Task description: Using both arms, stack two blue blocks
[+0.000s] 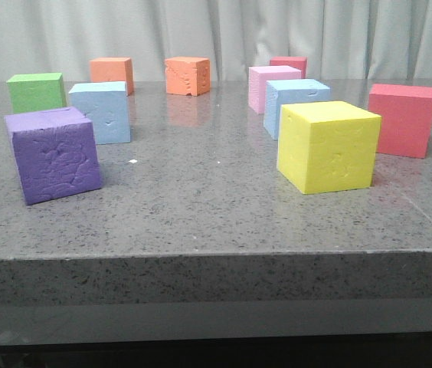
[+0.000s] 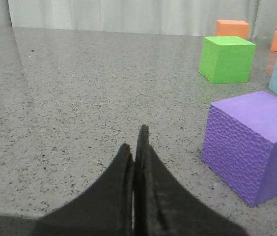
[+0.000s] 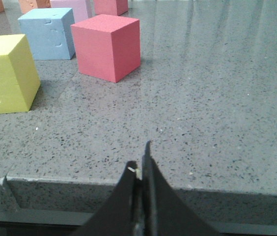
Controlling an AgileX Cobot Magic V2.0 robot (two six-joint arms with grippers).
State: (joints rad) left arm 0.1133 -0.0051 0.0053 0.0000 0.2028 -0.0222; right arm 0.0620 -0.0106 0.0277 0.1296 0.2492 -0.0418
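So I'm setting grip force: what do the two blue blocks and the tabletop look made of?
Left blue block and right blue block: likely soft foam, matte, with dented, pitted faces. Tabletop: looks like polished speckled grey stone or an imitation, since it faintly mirrors the blocks. It reads as hard; the blocks would probably give.

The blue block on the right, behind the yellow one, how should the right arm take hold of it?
Grip that blue block across two opposite side faces, coming down from above. It sits flat and upright, but the yellow block stands close in front and the pink block close behind, so a low approach looks blocked. The right end effector is shut, so it must open first.
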